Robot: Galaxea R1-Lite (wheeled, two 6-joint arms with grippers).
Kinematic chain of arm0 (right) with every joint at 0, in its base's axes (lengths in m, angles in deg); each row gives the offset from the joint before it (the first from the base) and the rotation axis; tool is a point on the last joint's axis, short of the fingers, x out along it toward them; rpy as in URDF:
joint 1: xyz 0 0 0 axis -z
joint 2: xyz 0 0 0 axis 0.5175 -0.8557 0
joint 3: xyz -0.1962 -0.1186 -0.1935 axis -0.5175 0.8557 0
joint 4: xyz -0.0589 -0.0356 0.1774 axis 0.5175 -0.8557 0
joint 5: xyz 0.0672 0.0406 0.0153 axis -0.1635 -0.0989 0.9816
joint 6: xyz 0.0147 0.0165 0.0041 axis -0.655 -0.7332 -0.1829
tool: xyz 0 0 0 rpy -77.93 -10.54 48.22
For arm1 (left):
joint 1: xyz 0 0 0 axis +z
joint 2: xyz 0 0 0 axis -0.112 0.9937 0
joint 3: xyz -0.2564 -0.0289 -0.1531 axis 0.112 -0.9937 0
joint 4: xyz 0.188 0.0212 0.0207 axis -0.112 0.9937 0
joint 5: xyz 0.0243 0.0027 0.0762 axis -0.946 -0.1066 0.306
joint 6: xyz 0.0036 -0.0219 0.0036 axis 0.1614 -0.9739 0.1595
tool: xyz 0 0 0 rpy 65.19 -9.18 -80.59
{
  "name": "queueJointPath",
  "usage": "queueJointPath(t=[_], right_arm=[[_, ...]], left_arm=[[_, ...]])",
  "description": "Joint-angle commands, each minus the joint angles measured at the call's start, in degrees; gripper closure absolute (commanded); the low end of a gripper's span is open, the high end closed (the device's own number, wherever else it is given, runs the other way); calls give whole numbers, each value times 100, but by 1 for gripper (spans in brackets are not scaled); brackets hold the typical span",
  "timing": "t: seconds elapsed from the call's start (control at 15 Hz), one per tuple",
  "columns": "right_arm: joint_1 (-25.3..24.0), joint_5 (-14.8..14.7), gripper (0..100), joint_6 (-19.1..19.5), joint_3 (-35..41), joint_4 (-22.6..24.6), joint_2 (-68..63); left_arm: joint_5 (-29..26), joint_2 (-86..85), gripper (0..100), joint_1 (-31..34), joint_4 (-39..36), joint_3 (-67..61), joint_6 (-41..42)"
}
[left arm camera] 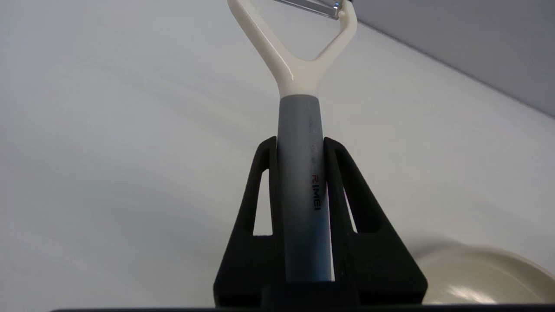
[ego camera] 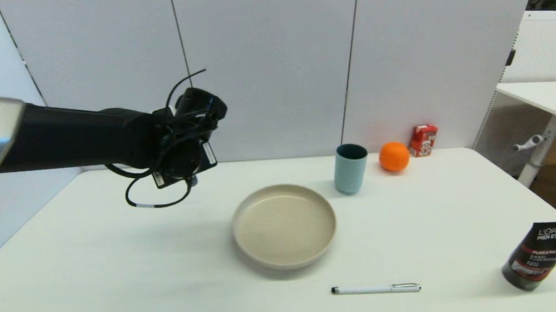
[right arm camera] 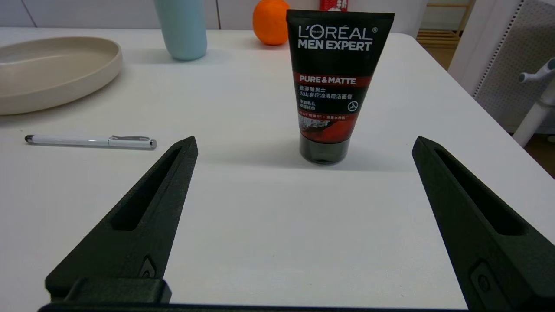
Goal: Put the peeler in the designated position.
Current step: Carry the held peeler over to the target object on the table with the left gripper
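Grey handle of the peeler (left arm camera: 303, 173) sits clamped between the two fingers of the left gripper (left arm camera: 297, 145), cream fork and metal blade sticking out past the tips. Left arm held high over the table's (ego camera: 97, 283) far-left part, well above the surface; peeler itself hidden behind the wrist in the head view. Beige plate (ego camera: 284, 225) lies off to the arm's right, its rim just showing in the left wrist view.

Right gripper (right arm camera: 303, 151) parked low near the black face-wash tube (right arm camera: 334, 86), fingers spread wide, holding nothing.

Risks, as judged:
- Release from this height: peeler would drop, bounce, skid off its spot.
- No mark on the tabletop, so placement may drift toward the plate.
- Long overhang means the blade end touches down first and could lever the handle in the grip.
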Motion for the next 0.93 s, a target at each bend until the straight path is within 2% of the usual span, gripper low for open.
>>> queueJointPath(t=[0.07, 0.27, 0.33, 0.47, 0.53, 0.67, 0.93], right_arm=[[-1, 3, 0, 0, 0, 4, -7], [-1, 3, 0, 0, 0, 4, -7], [-1, 3, 0, 0, 0, 4, -7], [-1, 3, 0, 8, 0, 4, -7], [-1, 3, 0, 8, 0, 4, -7], [-1, 3, 0, 0, 0, 4, -7], [-1, 3, 0, 8, 0, 4, -7]], left_arm=[[182, -701, 100, -763, 618, -184, -893], [252, -1070, 100, -1193, 1409, -193, -1007], [243, -1237, 100, -1246, 1585, -237, -753], [94, -1659, 100, -1228, 1735, -439, 408], [-205, -1852, 100, -1097, 1708, -527, 1172], [-1181, -2090, 100, -622, 1673, -685, 2745], [-2648, -2081, 100, -165, 1664, -721, 4556]])
